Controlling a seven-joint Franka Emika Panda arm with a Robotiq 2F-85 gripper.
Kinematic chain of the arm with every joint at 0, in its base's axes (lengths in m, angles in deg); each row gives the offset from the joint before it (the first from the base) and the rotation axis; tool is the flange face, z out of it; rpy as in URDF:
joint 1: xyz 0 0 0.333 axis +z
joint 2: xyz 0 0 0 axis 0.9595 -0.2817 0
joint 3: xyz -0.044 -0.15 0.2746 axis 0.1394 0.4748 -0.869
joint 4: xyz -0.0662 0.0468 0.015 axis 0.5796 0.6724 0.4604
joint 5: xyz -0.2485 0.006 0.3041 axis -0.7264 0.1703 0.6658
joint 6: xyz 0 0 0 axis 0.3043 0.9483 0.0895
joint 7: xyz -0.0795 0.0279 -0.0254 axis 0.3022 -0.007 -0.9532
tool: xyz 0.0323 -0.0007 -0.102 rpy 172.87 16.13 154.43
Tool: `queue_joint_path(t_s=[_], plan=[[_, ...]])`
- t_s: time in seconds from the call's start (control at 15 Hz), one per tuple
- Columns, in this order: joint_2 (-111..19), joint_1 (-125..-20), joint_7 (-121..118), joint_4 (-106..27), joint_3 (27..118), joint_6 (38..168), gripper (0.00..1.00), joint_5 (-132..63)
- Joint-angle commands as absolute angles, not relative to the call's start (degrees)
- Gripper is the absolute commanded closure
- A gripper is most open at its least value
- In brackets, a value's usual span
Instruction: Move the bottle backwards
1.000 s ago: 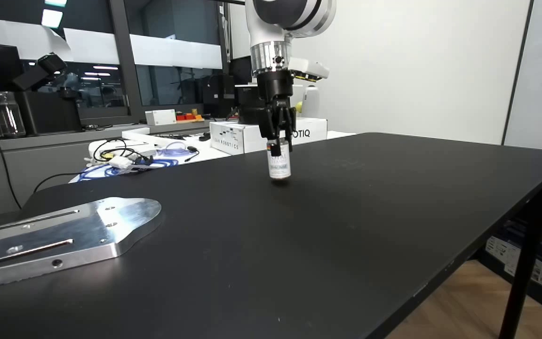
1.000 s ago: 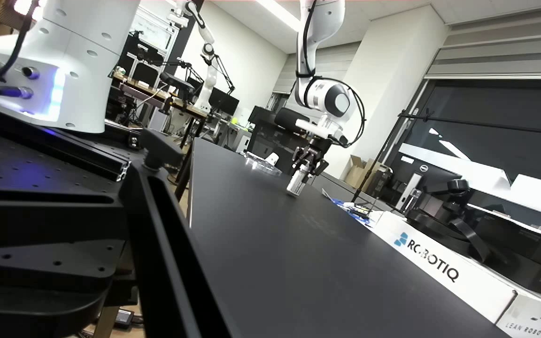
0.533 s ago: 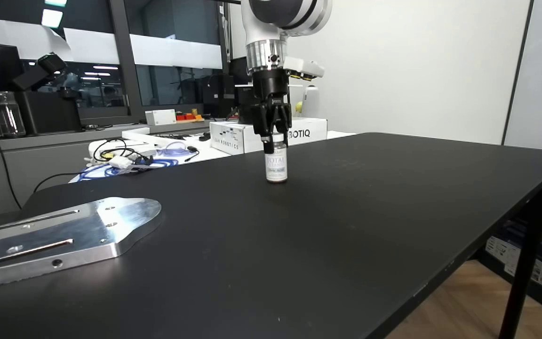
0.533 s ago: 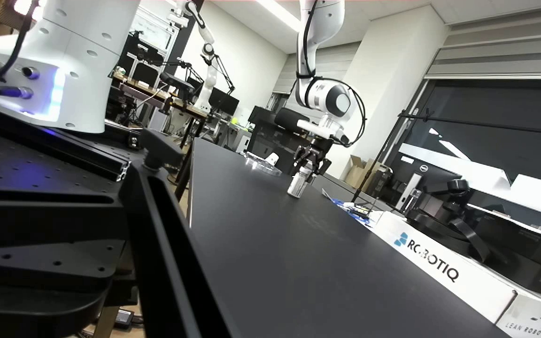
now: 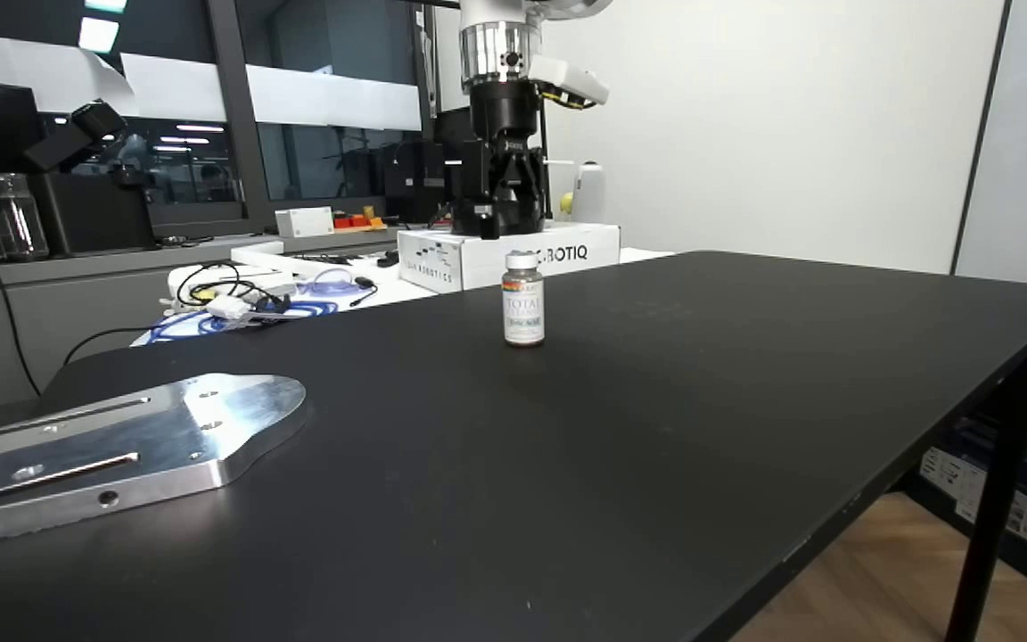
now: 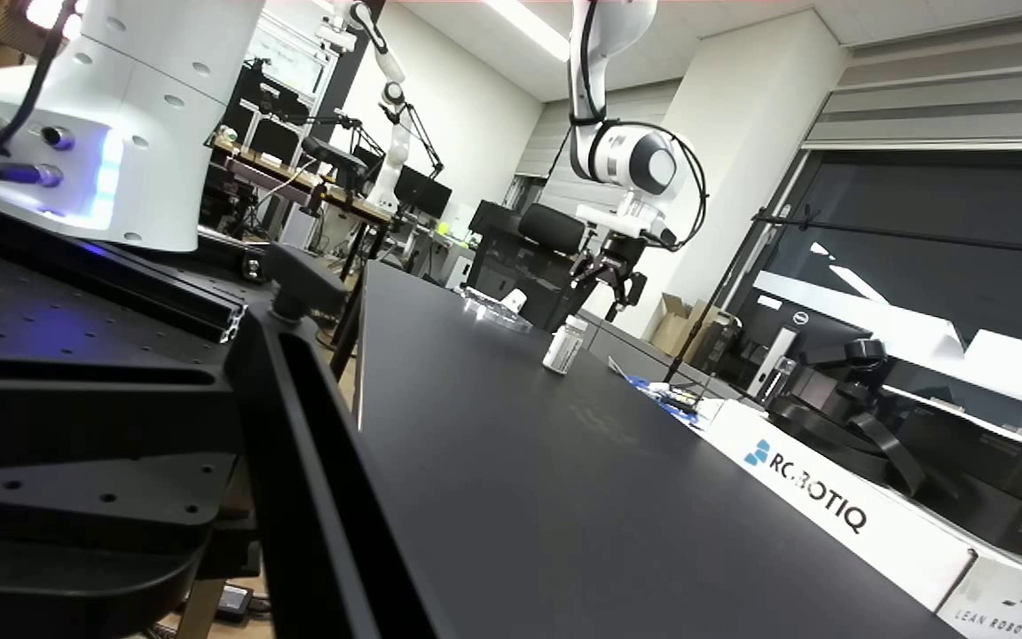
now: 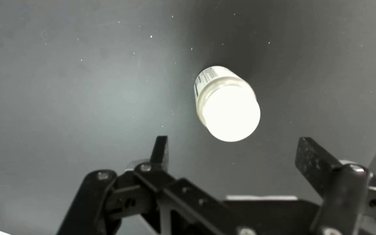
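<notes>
Bottle [image 7: 227, 104] stands upright, near wrist-view centre | my gripper [image 7: 232, 141] spread wide, empty | light, rigid, I reckon; mid-body's my hold

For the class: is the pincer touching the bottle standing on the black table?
Apart. In an exterior view, the pincer hangs above the bottle, and the white box behind shows through the gap between them.

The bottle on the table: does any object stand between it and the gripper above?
Nothing visible does: in the wrist view the bottle shows uncovered past the open gripper, and both exterior views show a gap between them.
</notes>
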State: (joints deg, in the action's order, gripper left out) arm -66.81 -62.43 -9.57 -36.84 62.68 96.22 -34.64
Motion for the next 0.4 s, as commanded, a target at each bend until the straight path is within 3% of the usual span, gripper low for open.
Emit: queue_joint_path(t_s=[0.0,0.33], plan=[[-66.3,-62.6,-9.2,-36.8,62.4,95.2,0.0,-34.9],[-65.1,-62.6,-9.0,-37.7,62.4,94.1,0.0,-34.9]])
